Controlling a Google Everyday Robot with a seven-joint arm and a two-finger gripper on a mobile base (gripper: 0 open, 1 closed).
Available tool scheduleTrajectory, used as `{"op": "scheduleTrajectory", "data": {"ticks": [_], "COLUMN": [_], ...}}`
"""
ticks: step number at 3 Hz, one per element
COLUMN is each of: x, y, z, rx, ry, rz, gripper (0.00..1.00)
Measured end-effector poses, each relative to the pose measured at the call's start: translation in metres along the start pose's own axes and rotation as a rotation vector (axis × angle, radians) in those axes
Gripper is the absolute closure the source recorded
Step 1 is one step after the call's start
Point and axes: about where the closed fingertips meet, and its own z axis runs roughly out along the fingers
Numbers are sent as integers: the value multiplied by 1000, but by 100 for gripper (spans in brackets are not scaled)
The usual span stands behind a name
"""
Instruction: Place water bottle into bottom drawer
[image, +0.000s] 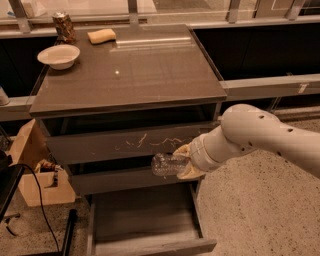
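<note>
The water bottle (167, 164), clear and ribbed, lies sideways in my gripper (184, 162), in front of the plain middle drawer front. My gripper is shut on the bottle; its pale fingers (182, 149) wrap the bottle's right end, and the cap is hidden. My white arm (260, 136) reaches in from the right. The bottom drawer (145, 220) is pulled open below, a wide shallow tray with nothing in it. The bottle hangs above the drawer's back right part.
The scratched top drawer front (135, 142) sits above the bottle. On the cabinet top (130, 70) stand a white bowl (58, 55), a patterned can (63, 26) and a yellow sponge (101, 35). A cardboard box (32, 165) and a black cable (37, 195) are on the left.
</note>
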Motion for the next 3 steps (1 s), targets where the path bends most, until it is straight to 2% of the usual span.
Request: {"op": "scheduleTrajectory", "data": {"ticks": [1, 2, 3], "x": [9, 9, 9], "y": [7, 7, 12], "z": [62, 63, 78], "rx": [14, 14, -24], "ry": [14, 14, 20], "rz": [-87, -87, -85], "gripper": [100, 100, 100]}}
